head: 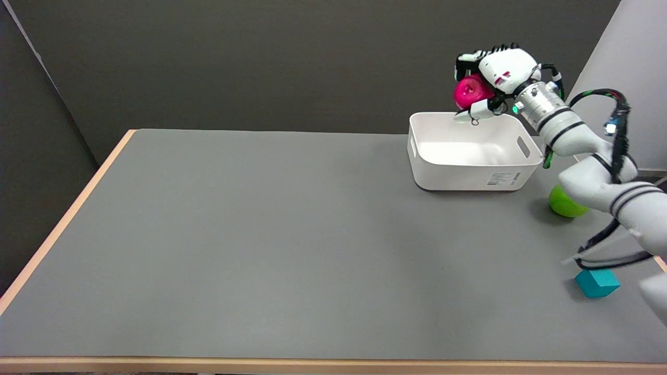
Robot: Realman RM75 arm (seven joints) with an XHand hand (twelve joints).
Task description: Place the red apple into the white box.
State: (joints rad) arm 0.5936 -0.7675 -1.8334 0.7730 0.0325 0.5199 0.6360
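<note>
The right hand (492,78) sits at the upper right of the frame, raised above the far edge of the white box (471,172); its fingers (471,56) curl over the top of the red apple (470,92) and its thumb (475,112) comes in under the fruit, so the apple is clasped between them and held in the air; the hand is closed about as far as the fruit allows, not spread. The apple shows as a pinkish-red ball just left of the palm, partly hidden by the fingers; it hangs over the box's far rim, clear of the box floor, against the dark wall behind; whether the thumb tip touches the rim cannot be told. The white arm (583,156) runs from the wrist down toward the lower right of the frame, with black cables looping beside it.

The box stands open-topped on the grey table (234,234) in the upper right part of the frame, a small label on its near wall. Just right of the box a green ball (564,204) rests on the table, partly behind the arm; lower right, near the table's near edge, lies a teal cube (597,282), well apart from the box.
</note>
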